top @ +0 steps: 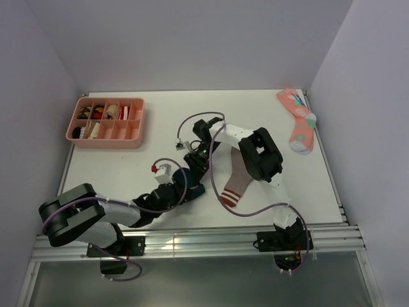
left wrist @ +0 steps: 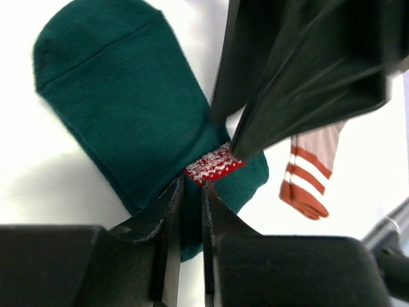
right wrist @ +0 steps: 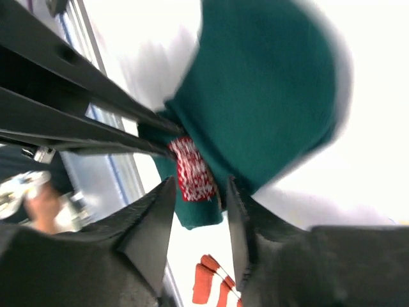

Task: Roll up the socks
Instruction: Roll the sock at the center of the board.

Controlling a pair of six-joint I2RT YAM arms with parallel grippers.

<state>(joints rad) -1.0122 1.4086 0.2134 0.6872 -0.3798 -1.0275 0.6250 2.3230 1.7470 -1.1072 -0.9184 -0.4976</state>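
Near centre, left hand point(left wrist: 192, 187) pinching green sock point(left wrist: 128, 109), right hand point(right wrist: 199, 187) parted

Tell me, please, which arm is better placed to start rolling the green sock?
Left, probably: the left gripper is closed on the edge of the green sock by its red patch, while the right gripper has its jaws apart.

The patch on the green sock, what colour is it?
The patch is red with white specks; left wrist view.

No writing, number or brand can be read anywhere; the red-and-white patch point(left wrist: 214, 165) on the green sock point(left wrist: 128, 109) shows only a speckled pattern
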